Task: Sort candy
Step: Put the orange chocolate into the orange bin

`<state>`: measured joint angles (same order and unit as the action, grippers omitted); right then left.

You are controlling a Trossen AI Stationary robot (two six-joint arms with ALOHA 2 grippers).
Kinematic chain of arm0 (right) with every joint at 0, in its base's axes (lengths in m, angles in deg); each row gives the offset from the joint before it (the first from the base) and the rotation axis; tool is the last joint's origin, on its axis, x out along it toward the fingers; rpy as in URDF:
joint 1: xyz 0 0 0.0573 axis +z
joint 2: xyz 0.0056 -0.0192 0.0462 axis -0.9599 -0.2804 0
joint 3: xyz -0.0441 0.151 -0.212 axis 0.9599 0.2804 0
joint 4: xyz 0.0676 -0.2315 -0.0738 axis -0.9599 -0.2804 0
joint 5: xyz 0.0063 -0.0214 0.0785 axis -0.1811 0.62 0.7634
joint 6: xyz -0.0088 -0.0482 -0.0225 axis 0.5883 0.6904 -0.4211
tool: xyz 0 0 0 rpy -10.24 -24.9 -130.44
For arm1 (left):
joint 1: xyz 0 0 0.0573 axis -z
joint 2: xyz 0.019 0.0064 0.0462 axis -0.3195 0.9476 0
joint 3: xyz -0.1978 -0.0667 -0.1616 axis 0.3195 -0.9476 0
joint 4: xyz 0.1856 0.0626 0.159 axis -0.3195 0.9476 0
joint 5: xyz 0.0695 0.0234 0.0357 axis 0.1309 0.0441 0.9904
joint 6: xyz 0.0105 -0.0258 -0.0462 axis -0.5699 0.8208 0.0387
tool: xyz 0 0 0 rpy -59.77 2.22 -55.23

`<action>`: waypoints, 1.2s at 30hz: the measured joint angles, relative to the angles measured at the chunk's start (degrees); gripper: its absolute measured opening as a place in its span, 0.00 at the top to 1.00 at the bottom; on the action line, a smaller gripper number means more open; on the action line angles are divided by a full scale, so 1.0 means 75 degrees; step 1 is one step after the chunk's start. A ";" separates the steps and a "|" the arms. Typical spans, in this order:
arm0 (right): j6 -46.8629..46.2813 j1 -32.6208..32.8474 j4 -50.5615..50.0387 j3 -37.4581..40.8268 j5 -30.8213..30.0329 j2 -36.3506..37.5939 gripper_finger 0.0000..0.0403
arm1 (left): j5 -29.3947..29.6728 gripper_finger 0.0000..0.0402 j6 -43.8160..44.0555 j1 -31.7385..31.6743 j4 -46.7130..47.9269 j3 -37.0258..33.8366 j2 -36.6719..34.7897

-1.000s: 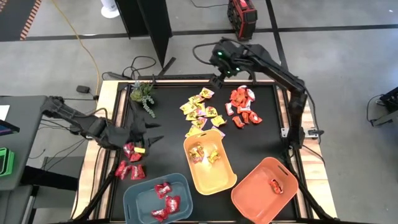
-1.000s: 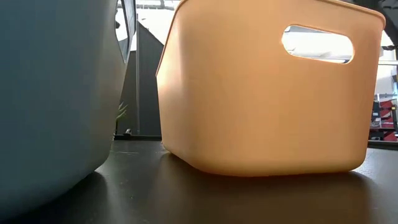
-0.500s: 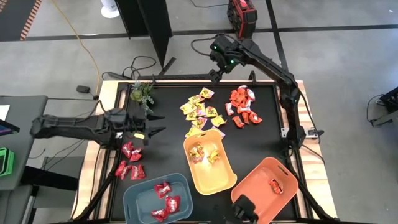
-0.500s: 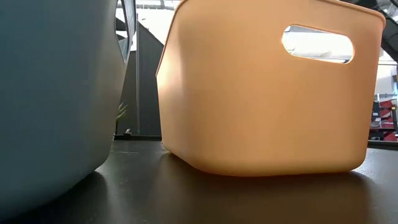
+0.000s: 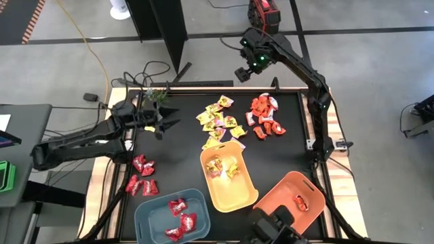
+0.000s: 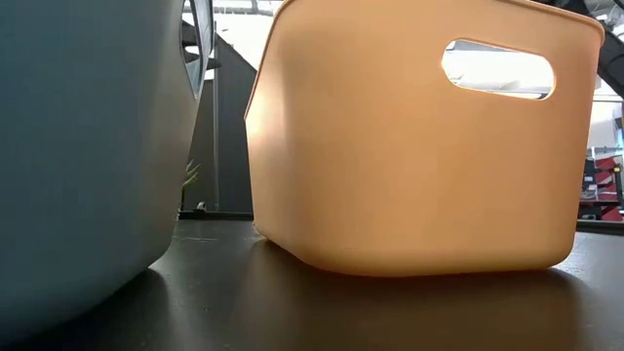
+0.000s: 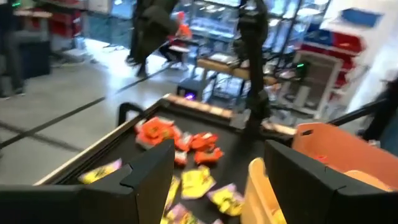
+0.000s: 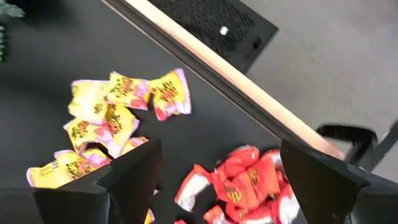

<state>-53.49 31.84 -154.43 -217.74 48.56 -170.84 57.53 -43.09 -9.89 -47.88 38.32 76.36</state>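
Observation:
Yellow candy with pink marks and orange-red candy lie in piles at the table's far middle. Deep red candy lies near the left edge. A few sweets sit in the blue-grey bin, the yellow bin and the orange bin. My left gripper is open and empty, raised at the far left, pointing toward the yellow pile. My right gripper is open and empty, high over the table's far edge, above both piles.
A green plant sprig lies in the far left corner beside my left gripper. The bins stand along the near edge and fill the low view. A dark shape shows at the near edge between the yellow and orange bins.
My left gripper has risen from beside the deep red candy and gone toward the table's far edge, staying open and empty. My right gripper has pulled back past the far edge, still open. A dark shape has come in at the near edge.

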 joint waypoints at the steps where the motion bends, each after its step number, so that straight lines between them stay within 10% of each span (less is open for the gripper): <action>1: -0.0022 -0.0059 -0.0182 0.0000 0.0000 0.0000 0.14 | -0.0207 0.40 0.0059 -0.0096 -0.0110 0.0023 0.0099; 19: -0.0414 -0.1162 0.0095 0.3616 -0.0204 -0.0006 0.23 | -0.1006 0.40 -0.0178 -0.0445 -0.0932 0.0499 0.1753; 36: -0.0399 -0.1107 0.0552 0.4505 -0.0119 -0.0003 0.24 | -0.1018 0.40 -0.0375 -0.0471 -0.1241 0.0566 0.1750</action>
<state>-56.48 23.54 -150.29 -183.95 47.67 -170.86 49.90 -45.91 -13.42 -57.19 42.56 89.48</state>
